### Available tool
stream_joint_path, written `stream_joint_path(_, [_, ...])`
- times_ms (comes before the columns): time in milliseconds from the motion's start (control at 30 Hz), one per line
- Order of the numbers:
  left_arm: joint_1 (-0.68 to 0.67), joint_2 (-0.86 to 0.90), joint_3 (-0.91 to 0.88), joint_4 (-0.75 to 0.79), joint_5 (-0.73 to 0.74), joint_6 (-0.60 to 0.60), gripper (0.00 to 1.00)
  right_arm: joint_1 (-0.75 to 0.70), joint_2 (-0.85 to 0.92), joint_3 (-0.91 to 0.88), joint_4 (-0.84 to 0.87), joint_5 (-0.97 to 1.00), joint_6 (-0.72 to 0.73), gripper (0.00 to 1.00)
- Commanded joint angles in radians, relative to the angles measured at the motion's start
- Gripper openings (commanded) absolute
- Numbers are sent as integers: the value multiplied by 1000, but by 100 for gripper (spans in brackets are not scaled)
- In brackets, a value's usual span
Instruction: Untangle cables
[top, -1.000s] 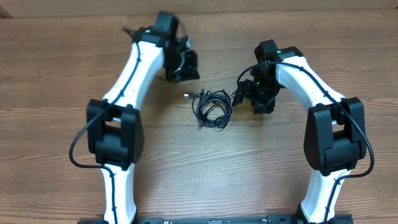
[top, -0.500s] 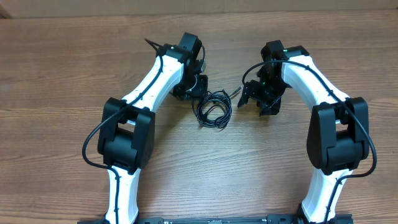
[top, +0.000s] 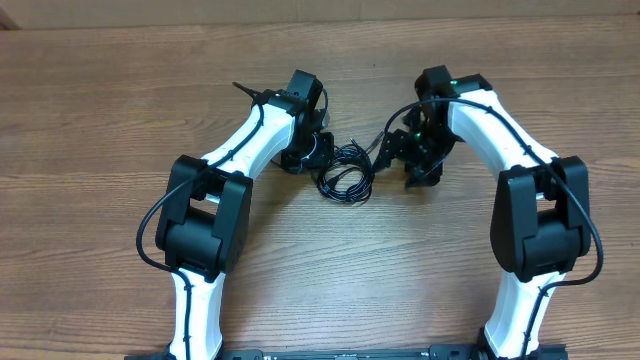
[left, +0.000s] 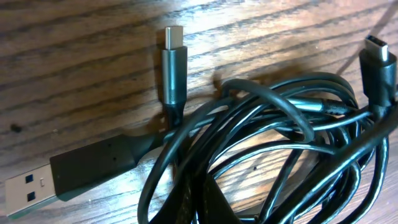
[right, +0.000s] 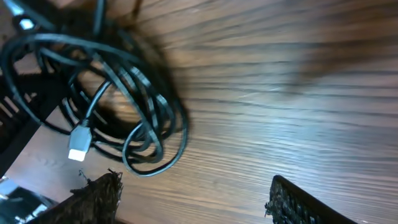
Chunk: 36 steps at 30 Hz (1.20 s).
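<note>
Pulling one strand would likely tighten the knot or drag the whole bundle, because the loops of the cables (top: 345, 172) cross heavily. The left pincer (top: 320, 152) is pressed together at their edge, and I cannot tell whether it pinches a strand; the right pincer (right: 198, 198) is spread and empty. The cables lie on the worktop (top: 90, 110) between them in a roughly round coil with no clear long axis, several plugs (left: 174, 59) pointing out of the loops.

Robotics lab, wood-grain table (top: 90, 110), two white arms (top: 245, 150)
</note>
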Motion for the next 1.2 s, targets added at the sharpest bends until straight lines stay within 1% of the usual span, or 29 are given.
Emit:
stream_joint_path(0, [20,12,-32,3,-130,-136,4,43,-7,-1,17,-28,-11,76])
stream_joint_path(133, [66,12,-32,-8,-163,-188,4,79,-7,-1,38,-28,-7,76])
stream_joint_path(267, [146,12,-32,-50,-178,-225,4,118,-7,-1,66,-28,3,76])
stream_joint_path(367, [205,12,-32,-88,-168,-253,4,138,-7,-1,111,-27,89,76])
stream_joint_path(433, [244,12,-32,-106,-131,-262,4,145,-7,-1,171,-28,148,76])
stream_joint_path(533, [275,12,-32,-112,-79,-263,4,147,-7,-1,254,-28,220,80])
stream_joint_path(600, [281,12,-32,-111,-40,-258,4,147,-7,-1,298,-32,265,81])
stream_joint_path(633, [280,11,-32,-107,-1,-223,4,147,-7,-1,319,-55,266,82])
stream_joint_path(700, [272,6,-32,-111,2,-201,4,149,-7,-1,323,-61,266,82])
stream_joint_path(767, [270,-15,-26,-124,-40,-167,4,149,-7,-1,320,-61,257,82])
stream_joint_path(800, [271,-55,-16,-154,-114,-169,4,149,-7,-1,314,-51,258,88])
stream_joint_path(867, [274,-114,-9,-164,-156,-167,4,149,-7,-1,313,-42,258,89])
stream_joint_path(1000, [266,-260,-8,-167,-160,-134,5,149,-7,-1,324,-43,259,89])
stream_joint_path(1167, [223,-309,-8,-196,-199,-127,7,149,-7,-1,336,-43,259,89])
